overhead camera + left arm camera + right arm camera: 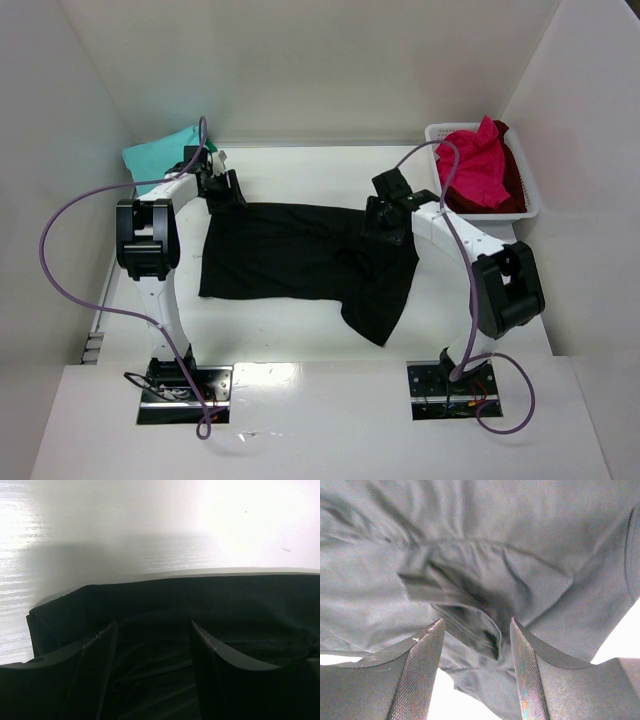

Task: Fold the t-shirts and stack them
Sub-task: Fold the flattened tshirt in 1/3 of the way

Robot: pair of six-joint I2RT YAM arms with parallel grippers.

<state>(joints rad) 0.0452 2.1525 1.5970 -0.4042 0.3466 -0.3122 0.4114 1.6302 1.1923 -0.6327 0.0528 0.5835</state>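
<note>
From where I stand, no writing, label, brand mark, number or sign can be read in any of the views.
</note>
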